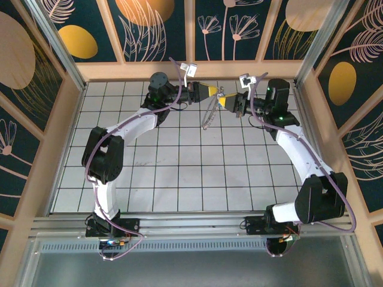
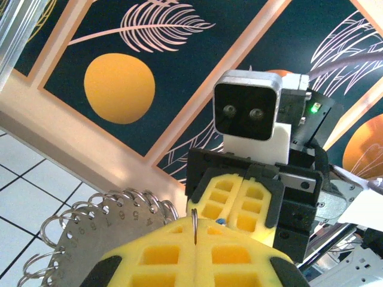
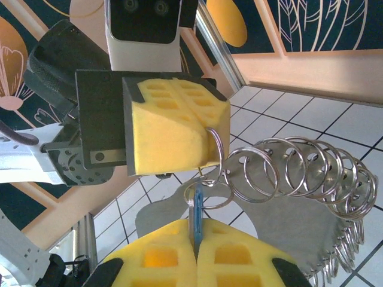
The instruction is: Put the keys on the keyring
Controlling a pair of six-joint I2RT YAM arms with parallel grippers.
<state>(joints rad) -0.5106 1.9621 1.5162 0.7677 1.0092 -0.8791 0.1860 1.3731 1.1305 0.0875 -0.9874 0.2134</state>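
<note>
between right jaws, key [image 3: 196, 210] upright, toward the keyring [image 3: 281, 170]

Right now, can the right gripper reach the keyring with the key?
Likely yes: the right gripper holds the key right under the keyring pinched by the left gripper, nothing between them.

This was a robotics lab test cell, not a lived-in room; two white-and-black robot arms, the left arm [image 1: 134, 125] and the right arm [image 1: 296, 146], were bolted to a metal rail [image 1: 191, 226] at the near edge; aluminium posts [image 1: 55, 42] and printed botanical wall panels [image 1: 155, 30] framed in pale wood boxed in the white tiled floor [image 1: 179, 173].
</note>
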